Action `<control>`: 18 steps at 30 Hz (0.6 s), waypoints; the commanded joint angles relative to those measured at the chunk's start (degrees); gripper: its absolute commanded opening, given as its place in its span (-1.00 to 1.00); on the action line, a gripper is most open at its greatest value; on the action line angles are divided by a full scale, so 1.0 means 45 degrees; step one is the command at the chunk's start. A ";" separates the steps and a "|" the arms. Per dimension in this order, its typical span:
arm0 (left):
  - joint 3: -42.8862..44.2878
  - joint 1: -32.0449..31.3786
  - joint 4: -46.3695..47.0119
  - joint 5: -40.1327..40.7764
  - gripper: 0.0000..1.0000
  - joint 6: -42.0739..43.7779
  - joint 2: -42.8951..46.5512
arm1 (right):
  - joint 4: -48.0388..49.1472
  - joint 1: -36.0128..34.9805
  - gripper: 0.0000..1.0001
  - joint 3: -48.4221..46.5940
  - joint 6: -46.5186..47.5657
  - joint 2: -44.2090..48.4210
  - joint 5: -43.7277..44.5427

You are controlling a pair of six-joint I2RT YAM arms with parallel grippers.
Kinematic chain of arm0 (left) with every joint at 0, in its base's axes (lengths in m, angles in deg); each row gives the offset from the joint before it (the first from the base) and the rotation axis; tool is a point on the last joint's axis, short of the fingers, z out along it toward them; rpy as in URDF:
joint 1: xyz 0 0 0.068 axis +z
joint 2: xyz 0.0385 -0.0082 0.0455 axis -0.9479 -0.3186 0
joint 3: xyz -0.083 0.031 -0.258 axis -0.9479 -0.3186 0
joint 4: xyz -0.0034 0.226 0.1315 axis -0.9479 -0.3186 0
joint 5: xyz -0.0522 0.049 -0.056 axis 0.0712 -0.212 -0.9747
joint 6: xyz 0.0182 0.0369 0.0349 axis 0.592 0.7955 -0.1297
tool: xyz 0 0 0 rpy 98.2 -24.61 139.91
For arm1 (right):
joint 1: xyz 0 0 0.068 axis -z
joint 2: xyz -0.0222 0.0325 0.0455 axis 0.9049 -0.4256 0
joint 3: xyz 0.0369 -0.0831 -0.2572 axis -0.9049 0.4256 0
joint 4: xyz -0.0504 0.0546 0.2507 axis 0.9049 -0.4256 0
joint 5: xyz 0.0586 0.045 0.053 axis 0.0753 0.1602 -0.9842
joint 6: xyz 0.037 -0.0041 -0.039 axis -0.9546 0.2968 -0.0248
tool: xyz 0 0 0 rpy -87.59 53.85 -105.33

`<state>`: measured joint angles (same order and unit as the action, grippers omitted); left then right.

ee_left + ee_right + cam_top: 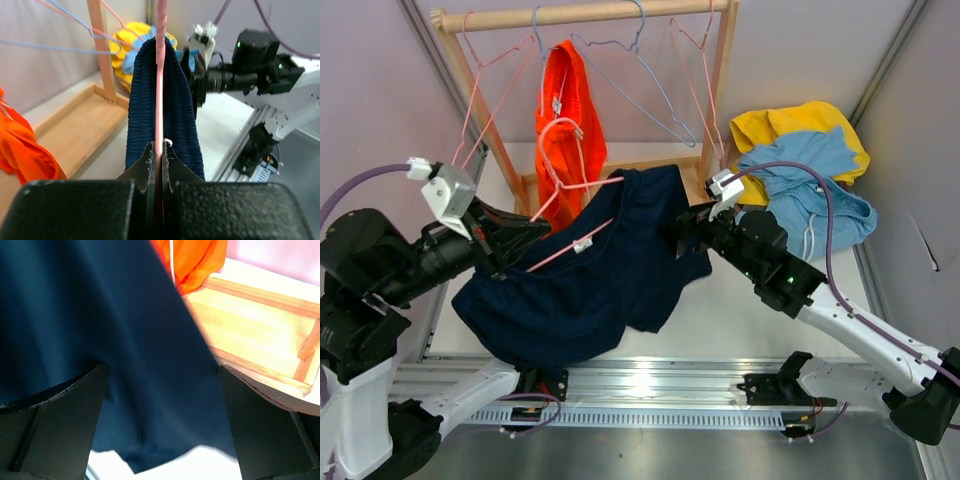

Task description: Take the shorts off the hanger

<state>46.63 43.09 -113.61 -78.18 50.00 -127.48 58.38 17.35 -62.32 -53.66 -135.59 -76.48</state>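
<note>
The navy shorts (590, 290) are draped over the pink hanger (572, 248), above the bench (760, 320) and just on the near side of the wooden rack (580, 14). The left end effector (159, 152) is clamped together on the hanger's wire beside the waistband. The right end effector (682, 232) stands wide apart at the shorts' right edge, with fabric hanging between its fingers (60, 415)

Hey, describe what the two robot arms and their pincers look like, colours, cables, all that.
The left arm and right arm mix black joint housings with white links. A lilac cable loops to a white camera block at each wrist. The left pincer and right pincer have flat black fingers. The right arm shows a small green light.
</note>
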 commanded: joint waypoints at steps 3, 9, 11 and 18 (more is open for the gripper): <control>-0.0495 -0.0070 0.0382 -0.0393 -1.00 -0.0272 0.0027 | 0.0777 -0.0058 0.99 -0.0912 0.0130 0.0153 -0.0201; -0.1100 -0.0050 0.0576 -0.0665 -1.00 -0.0330 0.0300 | 0.0914 -0.0078 0.99 -0.0932 0.0247 0.0056 -0.0221; -0.1160 -0.0051 0.0635 -0.0607 -1.00 -0.0311 0.0320 | 0.0914 -0.0078 0.70 -0.0893 0.0306 0.0016 -0.0356; -0.1043 -0.0070 0.0909 -0.0821 -1.00 -0.0350 0.0086 | 0.1264 -0.0058 -0.20 -0.0289 0.0287 -0.0159 -0.1525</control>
<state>40.80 43.09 -116.06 -79.58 49.98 -126.85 59.93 17.33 -63.96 -52.55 -135.80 -79.85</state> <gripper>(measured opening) 0.029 0.449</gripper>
